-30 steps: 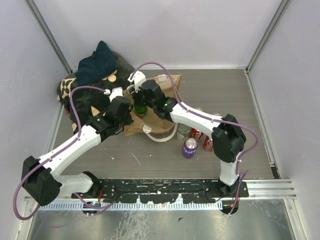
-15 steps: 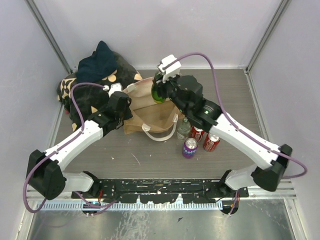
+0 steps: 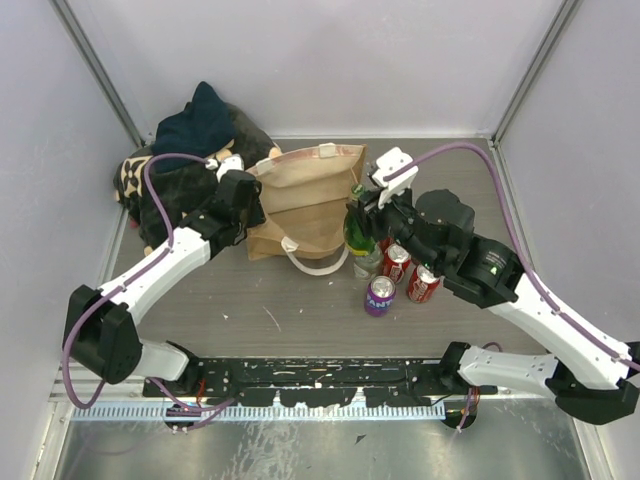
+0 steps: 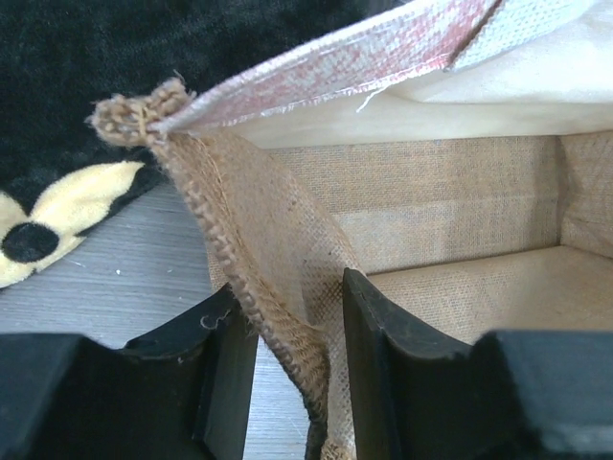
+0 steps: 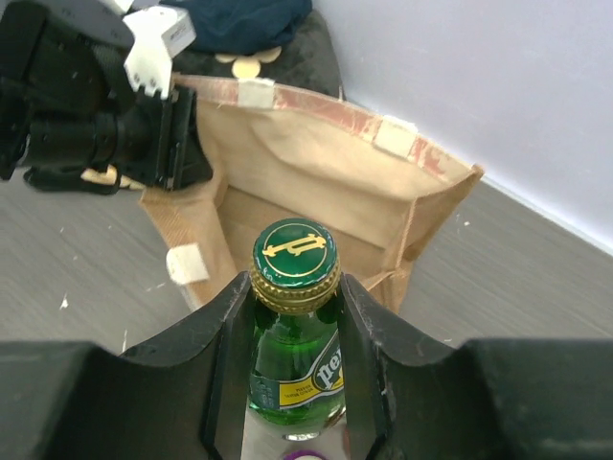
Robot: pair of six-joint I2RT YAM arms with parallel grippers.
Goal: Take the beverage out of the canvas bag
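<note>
Between the fingers of the right gripper we see the neck of a green glass bottle, pinched just under its green and gold cap. The gripper is closed on it and the bottle stands upright. From the top camera, this gripper holds the bottle outside the canvas bag, just beside the bag's right wall. It hangs over a cluster of drinks; we cannot tell whether its base touches anything. Two red cans and a purple can stand there on the tabletop, close together.

On the other side, the left gripper is open around the bag's woven side wall, one finger outside and one inside, below the pinkish rim trim. The bag's mouth is spread open, and its inner floor, as far as we see it, is bare. From above, the left gripper sits at the bag's left upper corner. A cream handle loops out from the bag's near side onto the tabletop. Just left of the bag lies a black cushion with beige flower prints, and a dark blue cloth is heaped on top of it.
</note>
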